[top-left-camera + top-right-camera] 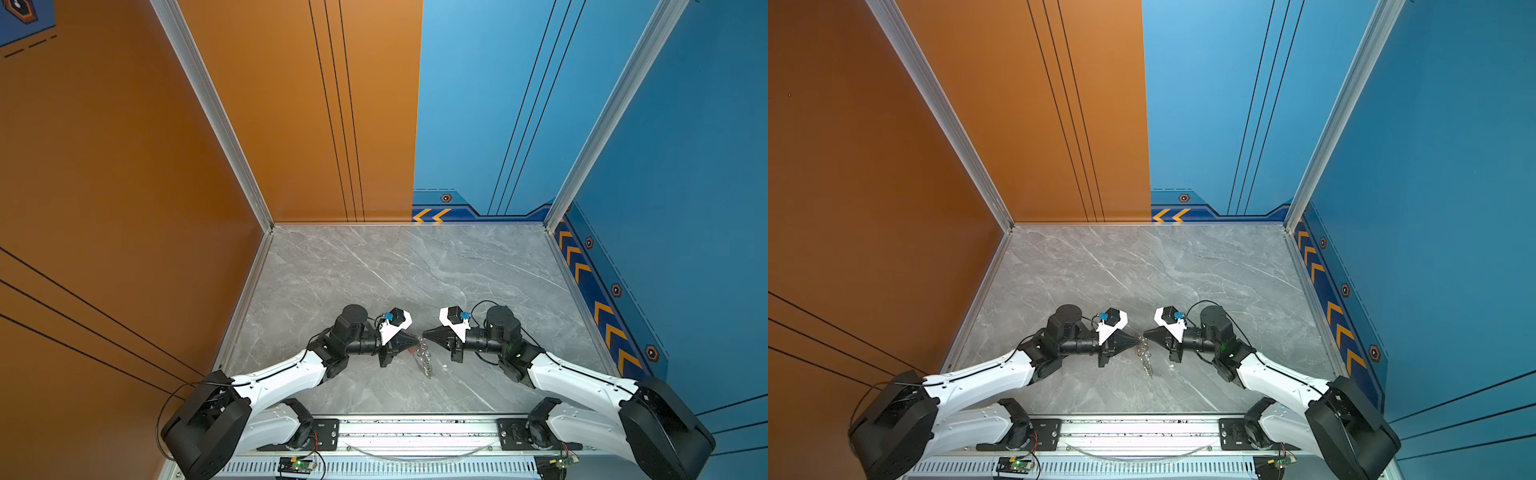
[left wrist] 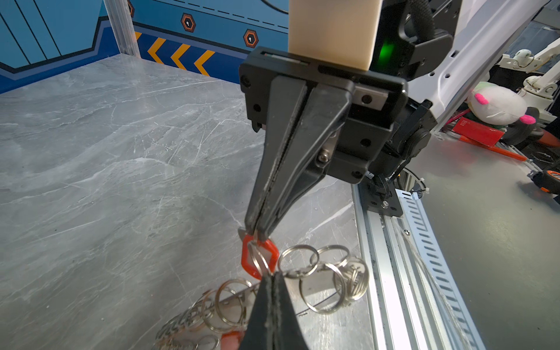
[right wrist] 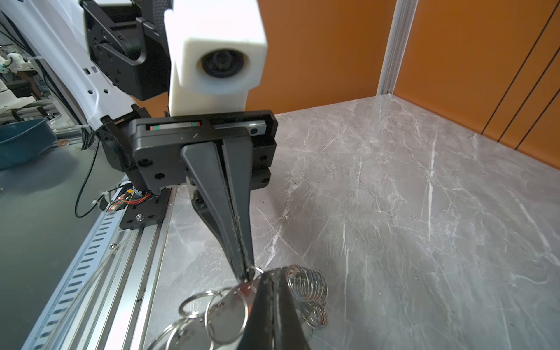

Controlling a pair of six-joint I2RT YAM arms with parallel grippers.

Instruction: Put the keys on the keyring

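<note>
Orange-red plastic, low centre of the left wrist view: tag of one key, pinched at the very tips of the right fingers, pressed fully together. Just beneath, left fingers, likewise closed tight, apparently nipping a split ring of the keyring, with the remaining rings trailing toward the grey table. In both top views, keyring at lower centre, between the two arms.

Risks from here:
- Thin ring lost from so narrow a pinch.
- Tag tugged free by any pulling apart.
- Neighbouring rings snagged and dragged along.

Ring pried open or not, threaded through the key or not: impossible to tell. Metal blade mostly hidden behind fingertips. Second key cut off at the bottom edge. Tag unseen in the right wrist view, behind the near fingers.
</note>
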